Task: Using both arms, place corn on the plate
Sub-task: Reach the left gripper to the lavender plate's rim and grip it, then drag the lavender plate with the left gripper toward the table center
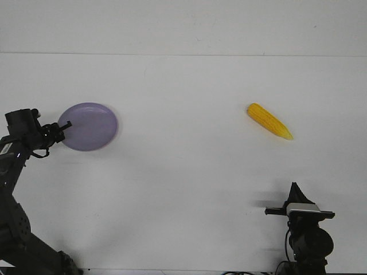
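The corn (269,121), a yellow cob, lies on the white table at the right, its pointed tip towards the front right. The lavender plate (90,126) is at the left and has nothing on it. My left gripper (65,126) reaches in from the left, its fingertips at the plate's left rim; I cannot tell whether they clasp the rim. My right gripper (297,190) stands low at the front right, its fingers together in a point, well in front of the corn and holding nothing.
The white table (183,172) spans the view, its far edge running across the back. The left arm's base (17,229) rises at the front left corner.
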### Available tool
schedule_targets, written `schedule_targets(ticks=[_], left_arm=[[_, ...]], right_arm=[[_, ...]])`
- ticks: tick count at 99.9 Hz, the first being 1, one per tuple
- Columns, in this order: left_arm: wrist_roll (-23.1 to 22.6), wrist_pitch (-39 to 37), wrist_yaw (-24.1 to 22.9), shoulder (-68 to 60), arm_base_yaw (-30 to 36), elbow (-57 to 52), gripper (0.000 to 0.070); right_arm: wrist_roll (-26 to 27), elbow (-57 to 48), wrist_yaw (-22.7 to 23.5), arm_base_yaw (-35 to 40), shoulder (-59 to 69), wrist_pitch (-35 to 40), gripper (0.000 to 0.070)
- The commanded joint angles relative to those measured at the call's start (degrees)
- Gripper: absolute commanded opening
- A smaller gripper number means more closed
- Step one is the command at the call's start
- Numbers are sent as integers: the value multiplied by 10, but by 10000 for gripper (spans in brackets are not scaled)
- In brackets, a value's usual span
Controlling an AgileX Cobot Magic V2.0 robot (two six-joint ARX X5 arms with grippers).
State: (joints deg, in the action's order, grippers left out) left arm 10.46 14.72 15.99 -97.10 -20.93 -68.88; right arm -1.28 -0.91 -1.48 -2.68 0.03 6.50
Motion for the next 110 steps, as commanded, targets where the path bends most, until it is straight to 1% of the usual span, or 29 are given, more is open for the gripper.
schedule_targets(ticks=[1,7,14,30,40,57,70,82,95,110], left_arm=[[9,3,27,36,-1,-14,7],[18,13,50,73,0,-14,7],[27,28,66,114,5,-14,7],[30,77,68,219,39,-13,6],[30,99,67,280,83,0,6],[47,114,68,349,185,64,5],[84,85,65,360,275,131,6],[105,31,41,349,341,192,6],[111,-2,19,318,384,233,6],[105,-16,1,274,408,242,6]], right_arm=[[0,2,0,0,0,-7,13],[0,2,0,0,0,-7,13],[0,2,0,0,0,-7,13],[0,2,0,0,0,-7,13],[0,2,0,0,0,-7,13],[0,2,0,0,0,-7,13],[0,2,0,0,0,-7,13],[0,2,0,0,0,-7,13],[0,2,0,0,0,-7,13],[0,2,0,0,0,-7,13]])
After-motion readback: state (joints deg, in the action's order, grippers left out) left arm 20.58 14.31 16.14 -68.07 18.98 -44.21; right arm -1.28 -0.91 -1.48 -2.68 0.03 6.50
